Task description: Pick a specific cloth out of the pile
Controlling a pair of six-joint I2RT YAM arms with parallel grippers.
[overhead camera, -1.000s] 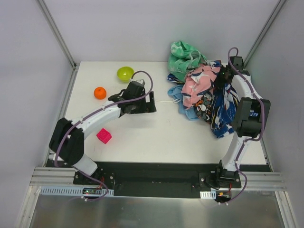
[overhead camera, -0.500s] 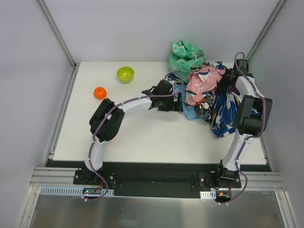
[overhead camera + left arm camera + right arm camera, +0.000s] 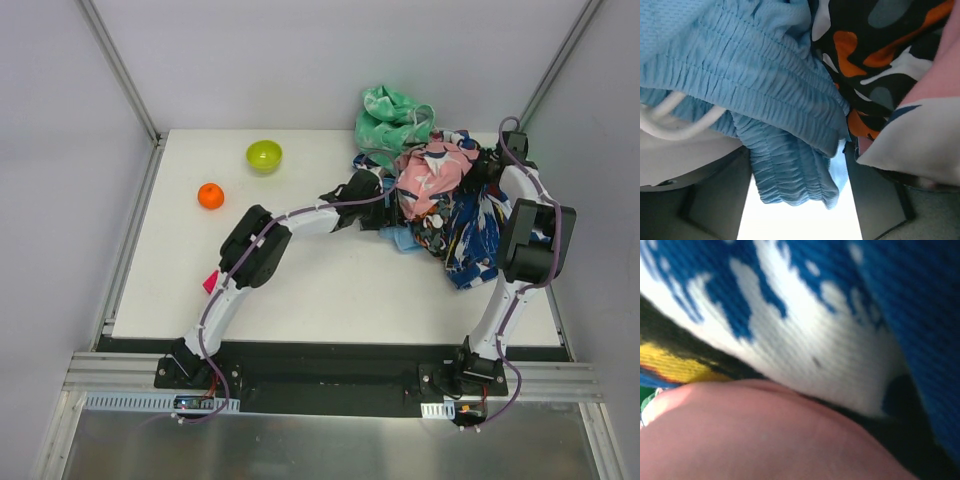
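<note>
Left gripper (image 3: pixel 797 205) gapes wide, holding nothing; the sky-blue cloth (image 3: pixel 785 125) sags between its fingers, beside the pile (image 3: pixel 450 205); soft, light, likely snagging; pinch its gathered band; right gripper (image 3: pixel 487 163) buried, cannot tell.

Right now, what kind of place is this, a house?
Probably a robot lab booth, not a house. The left arm and right arm are bolted at the edge of a white table, plain grey walls box it in, and the pile of cloths, lime-green bowl and orange ball look like practice props.
</note>
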